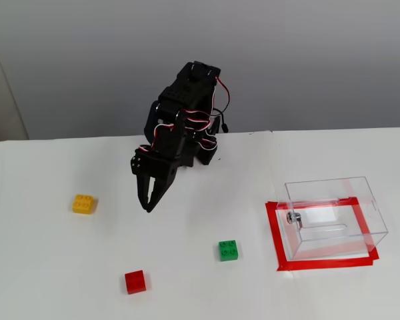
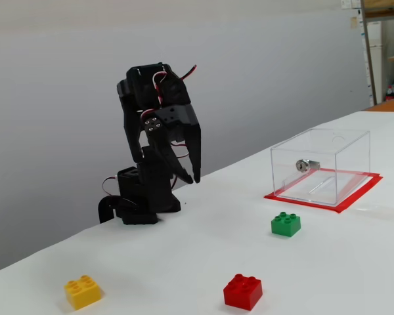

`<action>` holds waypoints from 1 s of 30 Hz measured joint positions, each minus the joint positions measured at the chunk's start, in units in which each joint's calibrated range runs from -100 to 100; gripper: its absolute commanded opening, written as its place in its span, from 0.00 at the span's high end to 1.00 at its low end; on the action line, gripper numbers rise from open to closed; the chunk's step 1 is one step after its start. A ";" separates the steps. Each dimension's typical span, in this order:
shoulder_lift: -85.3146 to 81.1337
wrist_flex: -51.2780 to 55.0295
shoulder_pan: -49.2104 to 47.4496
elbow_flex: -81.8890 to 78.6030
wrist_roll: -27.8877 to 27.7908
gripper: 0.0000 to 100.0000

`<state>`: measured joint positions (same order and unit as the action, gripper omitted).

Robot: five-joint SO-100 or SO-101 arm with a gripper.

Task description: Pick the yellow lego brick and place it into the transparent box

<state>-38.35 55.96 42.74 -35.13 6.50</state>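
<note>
The gripper hangs in the air above the table, fingers pointing down, and nothing is held; in a fixed view the two fingers sit slightly apart, a thin gap at the tips, so it reads as loosely parted, not clenched on anything. The yellow lego brick lies flat on the table, studs up, well off to the left of the gripper in the higher fixed view, and in the lower one it sits alone at the near edge. The transparent box stands inside its red tape frame, far from the yellow brick, on the other side of the gripper. Now the risks, as I judge them: that narrow gap looks too tight for a brick, so a descent without widening first would likely land a fingertip on the studs and shove the yellow brick aside. A skewed approach could pinch a corner and let it twist out. The red brick lies nearer the gripper than to the box, the green brick nearer the box, and a low carry toward the box could clip the green one. At the box, a low release height risks knocking the thin wall.
</note>
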 measured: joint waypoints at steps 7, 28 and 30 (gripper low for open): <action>9.05 2.83 7.80 9.18 0.00 0.98; 36.11 15.68 26.60 34.07 6.20 0.82; 37.04 15.68 27.14 35.66 7.57 0.80</action>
<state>-1.31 71.64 69.87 0.53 14.07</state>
